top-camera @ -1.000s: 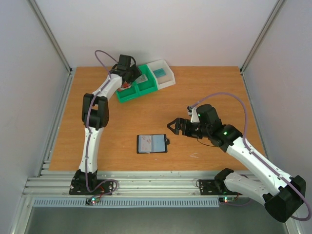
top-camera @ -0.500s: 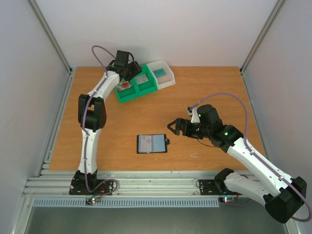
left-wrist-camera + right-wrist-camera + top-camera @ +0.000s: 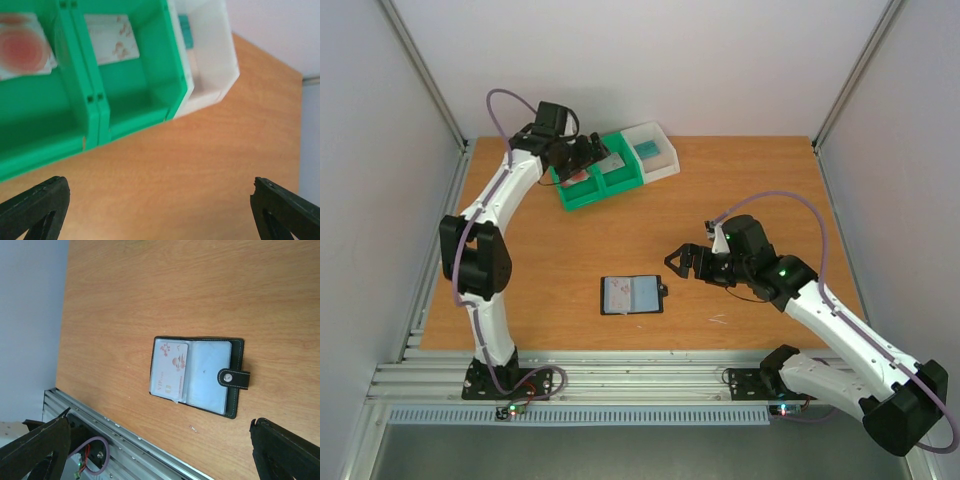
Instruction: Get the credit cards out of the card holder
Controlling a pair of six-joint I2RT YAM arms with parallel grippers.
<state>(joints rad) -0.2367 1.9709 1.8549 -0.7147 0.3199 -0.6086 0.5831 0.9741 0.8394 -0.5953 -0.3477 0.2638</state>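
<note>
**Both jaws wide – holder lies open by the near edge**

Your left gripper (image 3: 582,152) hangs at the green bin (image 3: 582,196) by the tabletop's (image 3: 750,190) far edge, left of middle, jaws spread with nothing between them. Its wrist view shows what the top view blurs: two credit cards (image 3: 111,45) in separate bin compartments, one with a red blotch. Your right gripper (image 3: 678,260) is open too, just right of the card holder (image 3: 633,295) near the near edge's middle. The right wrist view shows a pocketed card (image 3: 169,371) clearly.

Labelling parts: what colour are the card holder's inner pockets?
The card holder has grey-blue pockets; clearest in the right wrist view.
</note>
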